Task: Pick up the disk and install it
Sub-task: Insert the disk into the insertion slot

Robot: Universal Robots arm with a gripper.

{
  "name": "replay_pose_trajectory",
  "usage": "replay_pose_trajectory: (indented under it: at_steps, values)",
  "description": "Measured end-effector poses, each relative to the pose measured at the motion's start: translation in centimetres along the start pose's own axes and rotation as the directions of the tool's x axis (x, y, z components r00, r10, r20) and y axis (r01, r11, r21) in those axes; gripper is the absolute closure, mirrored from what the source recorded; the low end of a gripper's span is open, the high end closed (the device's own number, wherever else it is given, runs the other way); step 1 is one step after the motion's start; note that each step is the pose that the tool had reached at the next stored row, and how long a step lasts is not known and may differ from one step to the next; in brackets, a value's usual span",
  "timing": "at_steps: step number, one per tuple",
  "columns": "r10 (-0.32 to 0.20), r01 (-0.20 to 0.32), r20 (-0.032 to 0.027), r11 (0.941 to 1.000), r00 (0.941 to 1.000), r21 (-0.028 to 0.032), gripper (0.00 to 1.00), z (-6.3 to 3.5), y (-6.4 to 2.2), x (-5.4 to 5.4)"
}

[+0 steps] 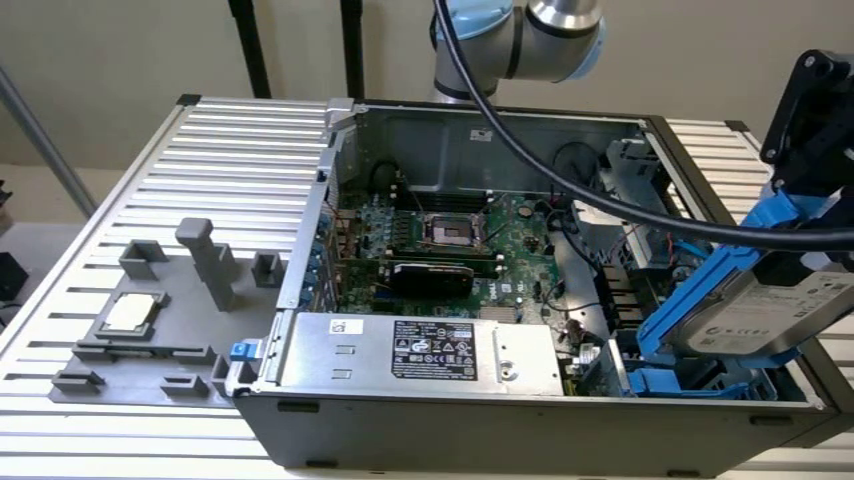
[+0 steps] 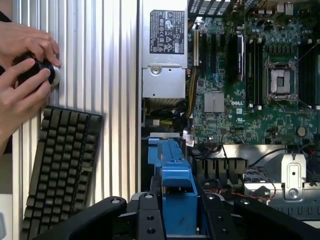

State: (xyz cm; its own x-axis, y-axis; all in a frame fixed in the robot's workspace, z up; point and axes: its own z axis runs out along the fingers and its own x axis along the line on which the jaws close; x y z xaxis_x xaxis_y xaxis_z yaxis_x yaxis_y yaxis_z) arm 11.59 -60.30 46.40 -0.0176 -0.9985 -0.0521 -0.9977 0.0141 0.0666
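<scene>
Ribbed table [image 1: 254,130] carries open PC case [image 1: 534,430]; black cable [image 1: 721,230] crosses before disk [image 1: 787,310]. Jaws clamp it, long axis steeply tilted over drive bay [image 1: 667,380].

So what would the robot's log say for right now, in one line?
gripper: shut on disk | disk: tilted, over the open computer case, exterior view's right end | install: not seated

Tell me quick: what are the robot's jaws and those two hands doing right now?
Gripper: closed on the disk.
Person's hands: both wrapped around a black knob.
</scene>
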Motion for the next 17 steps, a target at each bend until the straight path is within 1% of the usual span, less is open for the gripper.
replay_pose_trajectory:
  at_steps: [4, 5, 6, 12, 13, 15, 17]
  values:
    - [-0.001, 0.001, 0.0004, 0.9999, 1.0000, 0.0164, 0.67, 0.33, -0.02, 0.0]
    - [-0.001, 0.001, 0.0007, 0.9998, 1.0000, 0.0200, 0.67, 0.41, -0.03, 0.0]
    - [-0.001, 0.001, 0.0007, 0.9997, 1.0000, 0.0223, 0.67, 0.53, -0.05, -0.1]
    - [-0.001, 0.001, 0.0008, 0.9997, 1.0000, 0.0231, 0.67, 1.04, -0.05, -0.6]
    - [-0.001, 0.001, 0.0010, 0.9997, 1.0000, 0.0231, 0.67, 1.08, -0.04, -0.8]
    - [-0.001, 0.001, 0.0008, 0.9997, 1.0000, 0.0231, 0.67, 1.16, 0.05, -1.1]
    - [-0.001, 0.001, 0.0008, 0.9997, 1.0000, 0.0231, 0.67, 1.24, 0.20, -1.2]
